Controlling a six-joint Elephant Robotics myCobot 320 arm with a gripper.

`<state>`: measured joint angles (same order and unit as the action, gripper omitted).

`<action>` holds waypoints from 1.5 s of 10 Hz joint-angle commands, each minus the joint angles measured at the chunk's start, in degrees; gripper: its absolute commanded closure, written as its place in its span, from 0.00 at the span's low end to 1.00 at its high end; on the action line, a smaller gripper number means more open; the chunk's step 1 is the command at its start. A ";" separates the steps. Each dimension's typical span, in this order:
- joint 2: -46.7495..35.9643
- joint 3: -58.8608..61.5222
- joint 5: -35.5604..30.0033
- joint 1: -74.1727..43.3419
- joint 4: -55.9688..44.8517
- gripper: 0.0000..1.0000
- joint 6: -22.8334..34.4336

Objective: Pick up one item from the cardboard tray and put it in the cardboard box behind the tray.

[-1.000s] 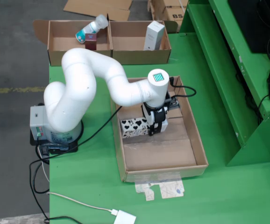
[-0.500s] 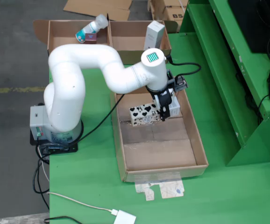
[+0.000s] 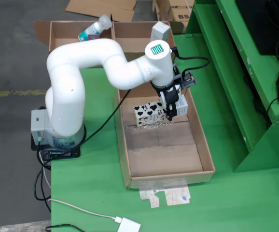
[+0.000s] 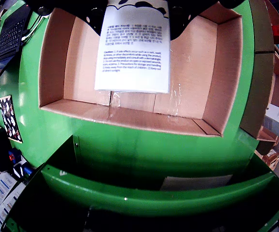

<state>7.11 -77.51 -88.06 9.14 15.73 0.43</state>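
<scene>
Cardboard everywhere here, plain brown and matte. My jaws [image 3: 170, 112] are clamped on a small white carton [image 3: 151, 114] printed with black hearts and blotches, and it hangs tilted above the far end of the tray [image 3: 204, 145], clear of the floor panel. From my wrist view the carton's [image 4: 133, 48] flat white face with small black text fills the top middle, a dark finger [image 4: 97, 14] on either side of it.

The tray is a long shallow rectangle with low walls, and the rest of its floor is bare, creased cardboard with a strip of shiny tape. Loads of room toward the near end, less on the side where my cable loops by the tray's right wall in the fixed view.

Behind the tray sits the box [image 3: 130, 55], split into two compartments. A bottle [image 3: 95, 28] leans in the left one, a tall pale carton [image 3: 159, 33] stands in the right one. Bright green tabletop [image 3: 96, 193] all around, smooth painted metal, with a raised green ledge along the right.
</scene>
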 commanded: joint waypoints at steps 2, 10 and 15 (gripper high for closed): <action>3.52 31.48 1.03 0.73 -16.35 1.00 -0.54; 3.97 32.93 1.49 3.69 -17.65 1.00 -0.37; -3.02 23.82 6.69 19.24 -18.85 1.00 -2.10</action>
<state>11.68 -47.54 -84.55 19.86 -4.39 0.17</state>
